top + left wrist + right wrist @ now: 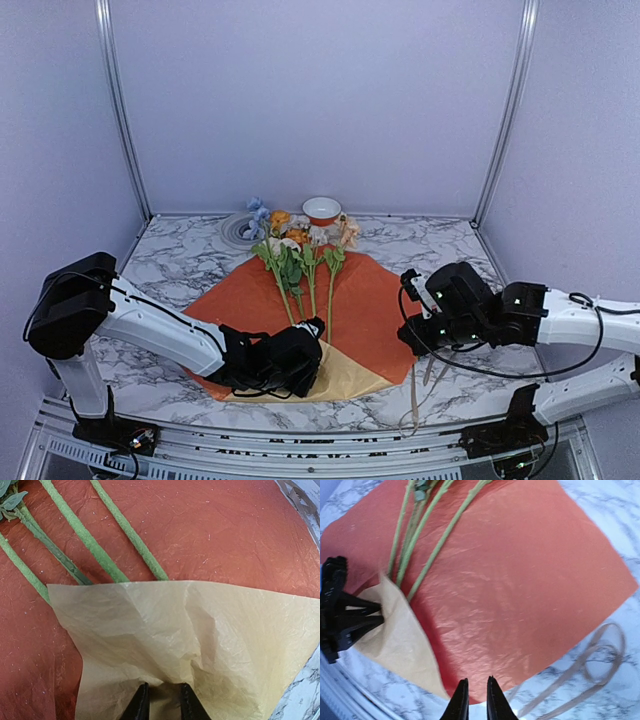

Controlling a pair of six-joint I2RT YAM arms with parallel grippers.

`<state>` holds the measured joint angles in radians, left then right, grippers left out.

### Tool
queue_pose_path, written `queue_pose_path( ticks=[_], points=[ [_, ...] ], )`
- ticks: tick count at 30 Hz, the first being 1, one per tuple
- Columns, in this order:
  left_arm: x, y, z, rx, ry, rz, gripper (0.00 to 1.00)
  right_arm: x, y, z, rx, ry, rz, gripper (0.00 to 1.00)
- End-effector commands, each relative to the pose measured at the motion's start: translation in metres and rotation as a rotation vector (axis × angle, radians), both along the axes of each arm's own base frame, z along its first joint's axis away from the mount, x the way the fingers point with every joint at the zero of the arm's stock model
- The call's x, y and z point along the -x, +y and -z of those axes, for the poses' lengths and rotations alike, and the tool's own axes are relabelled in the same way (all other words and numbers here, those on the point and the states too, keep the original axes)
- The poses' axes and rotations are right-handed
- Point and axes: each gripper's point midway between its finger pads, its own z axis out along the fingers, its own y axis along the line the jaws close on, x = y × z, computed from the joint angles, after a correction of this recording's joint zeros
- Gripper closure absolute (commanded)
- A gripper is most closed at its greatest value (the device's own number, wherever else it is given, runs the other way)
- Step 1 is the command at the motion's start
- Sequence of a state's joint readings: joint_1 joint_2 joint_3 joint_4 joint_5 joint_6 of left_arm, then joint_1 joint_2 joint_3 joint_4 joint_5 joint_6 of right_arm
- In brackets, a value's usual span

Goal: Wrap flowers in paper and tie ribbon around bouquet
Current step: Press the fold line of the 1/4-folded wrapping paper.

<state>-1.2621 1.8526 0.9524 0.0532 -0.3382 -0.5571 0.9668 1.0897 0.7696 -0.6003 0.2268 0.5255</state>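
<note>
The paper lies spread on the marble, orange face up. The flowers lie on it, heads at the far side and green stalks pointing toward me. My left gripper is part open on the paper's near corner. That corner is folded over tan side up, and its edge covers the stalk ends. My right gripper hovers over the paper's right edge, jaws a narrow gap apart with nothing between them. The ribbon lies looped on the table just off that edge.
A white bowl with an orange band and a grey coil stand behind the flower heads. Lilac walls with metal posts close in the back and sides. Ribbon strands trail toward the near table edge by the right arm.
</note>
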Motion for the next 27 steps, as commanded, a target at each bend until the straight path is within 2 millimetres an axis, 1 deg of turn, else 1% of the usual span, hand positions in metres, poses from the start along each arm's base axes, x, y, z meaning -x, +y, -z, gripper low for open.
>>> queue_pose_path(
  ticks=[1,3,5,8,9,12,14,17,19,21,23,24,25,27],
  points=[
    [0.006,0.023,0.029,-0.106,0.046,0.001,0.79,0.042,0.070,-0.004,-0.334,0.112,-0.316,0.93],
    [0.006,0.022,0.027,-0.099,0.048,0.002,0.79,0.049,0.076,0.019,-0.325,0.181,-0.348,0.97],
    [0.007,0.023,0.026,-0.096,0.047,0.004,0.79,0.053,0.079,0.036,-0.316,0.222,-0.357,1.00],
    [0.005,0.024,0.026,-0.103,0.036,0.001,0.79,0.053,0.074,0.059,-0.271,0.269,-0.319,1.00],
    [0.005,0.023,0.025,-0.103,0.036,0.001,0.79,0.052,0.069,0.067,-0.239,0.280,-0.294,1.00],
    [0.005,0.021,0.024,-0.099,0.037,0.009,0.79,0.048,0.045,0.093,-0.104,0.307,-0.197,1.00],
    [0.004,0.022,0.023,-0.104,0.031,0.007,0.79,0.052,0.023,0.110,0.010,0.351,-0.139,1.00],
    [0.004,0.023,0.023,-0.105,0.031,0.006,0.79,0.056,-0.006,0.126,0.141,0.382,-0.067,1.00],
    [0.004,0.024,0.023,-0.106,0.029,0.004,0.79,0.058,-0.022,0.129,0.213,0.390,-0.030,1.00],
    [0.003,0.026,0.024,-0.116,0.025,0.000,0.79,0.055,-0.031,0.125,0.264,0.381,0.005,1.00],
    [0.003,0.026,0.023,-0.118,0.024,-0.001,0.79,0.052,-0.028,0.116,0.247,0.375,0.014,1.00],
    [0.003,0.026,0.022,-0.116,0.024,0.000,0.79,0.050,-0.024,0.109,0.228,0.368,0.021,0.98],
    [0.003,0.026,0.022,-0.114,0.025,0.000,0.79,0.047,-0.020,0.102,0.203,0.360,0.028,0.94],
    [0.003,0.027,0.022,-0.120,0.021,0.000,0.79,0.041,-0.010,0.087,0.147,0.346,0.037,0.82]
  ],
)
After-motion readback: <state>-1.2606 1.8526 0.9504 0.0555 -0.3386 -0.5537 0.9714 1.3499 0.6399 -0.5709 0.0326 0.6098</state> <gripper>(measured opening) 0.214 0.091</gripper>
